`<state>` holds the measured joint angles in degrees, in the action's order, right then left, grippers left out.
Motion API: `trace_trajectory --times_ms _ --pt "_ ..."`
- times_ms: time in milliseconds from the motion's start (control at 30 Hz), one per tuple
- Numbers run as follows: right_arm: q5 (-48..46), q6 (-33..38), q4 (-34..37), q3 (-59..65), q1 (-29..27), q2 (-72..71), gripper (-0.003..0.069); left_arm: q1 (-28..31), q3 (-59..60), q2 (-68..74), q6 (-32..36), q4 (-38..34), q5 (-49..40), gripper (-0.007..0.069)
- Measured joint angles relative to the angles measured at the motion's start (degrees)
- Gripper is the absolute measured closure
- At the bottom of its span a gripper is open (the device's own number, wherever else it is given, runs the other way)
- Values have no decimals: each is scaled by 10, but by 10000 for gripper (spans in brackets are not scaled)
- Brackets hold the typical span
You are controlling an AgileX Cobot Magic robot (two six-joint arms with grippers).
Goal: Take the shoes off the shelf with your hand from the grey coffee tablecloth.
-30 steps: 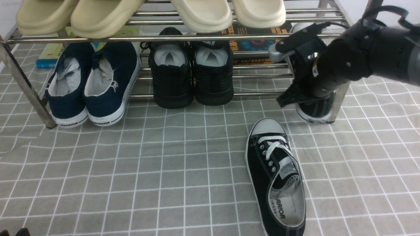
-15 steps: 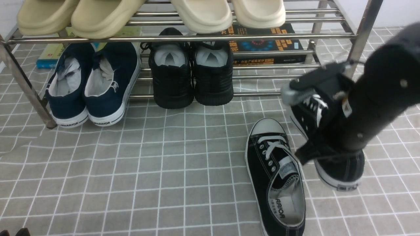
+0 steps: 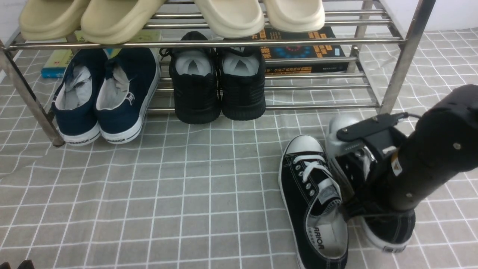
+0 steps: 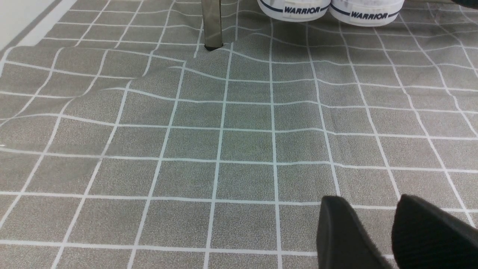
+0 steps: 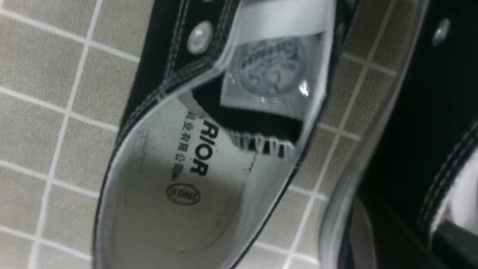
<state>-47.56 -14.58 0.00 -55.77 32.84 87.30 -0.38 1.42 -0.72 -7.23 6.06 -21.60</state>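
The right gripper (image 3: pixel 368 175) held a canvas sneaker (image 3: pixel 392 228) in closed jaws — just beside its mate (image 3: pixel 300 188) on the tablecloth (image 3: pixel 168 194). The left gripper (image 4: pixel 390 228) had open jaws.

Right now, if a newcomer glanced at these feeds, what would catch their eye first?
The bulky black right arm dominates, its pincer shut on the second sneaker, close to the right of the first sneaker lying on the grey checked cloth. Behind them, the steel shelf carries beige slippers on top, with navy slip-ons and all-black sneakers below.
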Motion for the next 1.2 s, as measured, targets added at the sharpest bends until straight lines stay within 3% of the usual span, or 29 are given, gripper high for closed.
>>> trace_trajectory --times_ms 333,500,600,667,767,933,967,1033,1200 --pt "-7 -12 33 2 0 0 618 0 0 0 0 0 0 384" --pt "-29 -19 36 -2 0 -3 457 0 0 0 0 0 0 384" --pt "-97 -25 36 -27 0 -6 317 0 0 0 0 0 0 384" --pt "-130 -23 36 -40 0 -11 299 0 0 0 0 0 0 384" --pt "-175 -22 36 -60 0 -51 337 0 0 0 0 0 0 384" --pt "-219 -21 32 -64 0 -172 540 0 0 0 0 0 0 384" --pt "-220 -21 31 -64 0 -185 550 0 0 0 0 0 0 384" --pt "-226 -21 19 -58 0 -271 654 0 0 0 0 0 0 384" --pt "-176 -14 0 -8 0 -418 673 0 0 0 0 0 0 384"
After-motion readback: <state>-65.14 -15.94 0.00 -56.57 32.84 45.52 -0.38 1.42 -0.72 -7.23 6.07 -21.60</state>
